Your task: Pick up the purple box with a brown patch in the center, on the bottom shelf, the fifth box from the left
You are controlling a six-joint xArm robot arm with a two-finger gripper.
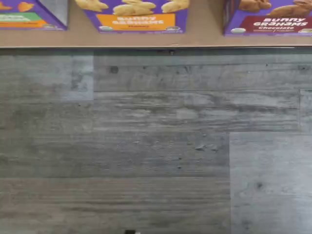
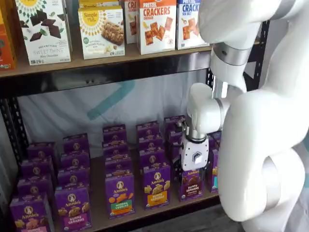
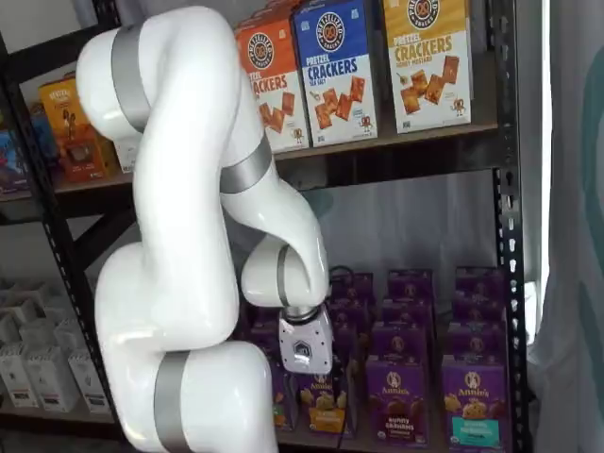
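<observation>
Grey plank flooring (image 1: pixel 146 146) is filling most of the wrist view, and it is running up to the front edge of the bottom shelf (image 1: pixel 204 36), the pale wooden board where the purple box (image 1: pixel 268 19) is standing upright. I am reading "bunny grahams" and "chocolate" on its dark red band, with brown snacks pictured above the words.

Just beside the purple box, with a strip of bare board between them, an orange-banded carton (image 1: pixel 134 19) is standing on the same board. Past that one, farther from the purple box, a carton with a green and orange band (image 1: pixel 24 19) is showing at the edge of the view.

In both shelf views I am seeing the gripper (image 2: pixel 194 163) (image 3: pixel 307 363) hanging on the white arm (image 2: pixel 260 145) close in front of the cartons, its white body covering the purple box's top in one and the orange-banded carton's top in the other. Its 2 black fingers are not showing plainly in either view; I am taking the jaws to be spread wide apart, with nothing clamped, since the purple box is resting on the board. More purple cartons are lining up in rows behind the purple box. Cracker boxes (image 2: pixel 157 24) are sitting on the board above it.
</observation>
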